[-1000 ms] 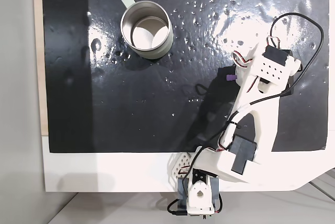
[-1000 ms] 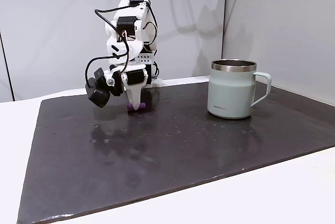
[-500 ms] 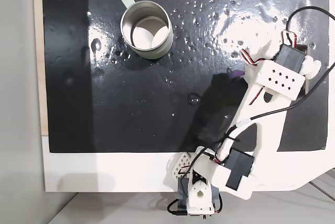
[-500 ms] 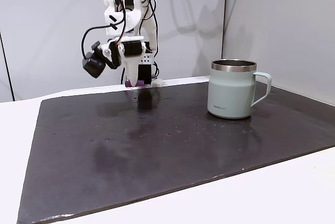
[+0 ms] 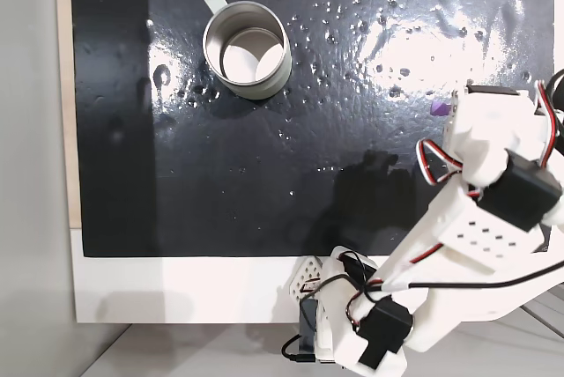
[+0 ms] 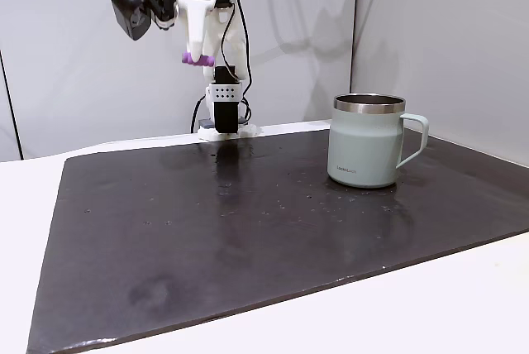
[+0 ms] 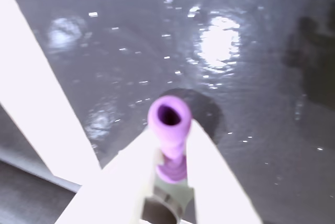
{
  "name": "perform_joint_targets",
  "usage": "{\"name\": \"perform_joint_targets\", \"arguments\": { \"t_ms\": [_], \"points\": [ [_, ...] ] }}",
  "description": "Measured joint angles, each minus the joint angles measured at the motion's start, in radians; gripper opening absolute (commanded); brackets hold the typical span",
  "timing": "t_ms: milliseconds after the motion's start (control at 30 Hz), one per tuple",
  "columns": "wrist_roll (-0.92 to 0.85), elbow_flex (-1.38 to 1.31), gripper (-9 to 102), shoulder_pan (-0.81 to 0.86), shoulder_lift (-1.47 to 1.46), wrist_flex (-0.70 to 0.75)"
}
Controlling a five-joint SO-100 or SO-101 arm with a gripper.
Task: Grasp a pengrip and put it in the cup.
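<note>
Pengrip (image 7: pixel 169 130), purple and hollow-ended, sits pinched between the white fingers (image 7: pixel 214 182) of the gripper (image 6: pixel 197 58), raised high above the dark mat (image 6: pixel 248 230), with bare mat below and the cup (image 6: pixel 368 141) standing well off to the gripper's right in a fixed view.

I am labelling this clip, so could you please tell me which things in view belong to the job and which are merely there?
Part of the job:
- pengrip, purple, clamped in the claw and lifted well above the mat
- cup, standing upright on the mat, apart from the arm

Merely there:
- black mat, glossy
- white table under the mat
</note>
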Motion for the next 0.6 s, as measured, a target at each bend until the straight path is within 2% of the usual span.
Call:
{"name": "perform_joint_targets", "arguments": {
  "t_ms": [300,600],
  "points": [
    [0.118,-0.074,0,-0.179,0.043,0.000],
    [0.296,-0.322,0,-0.393,-0.149,0.000]
  ]
}}
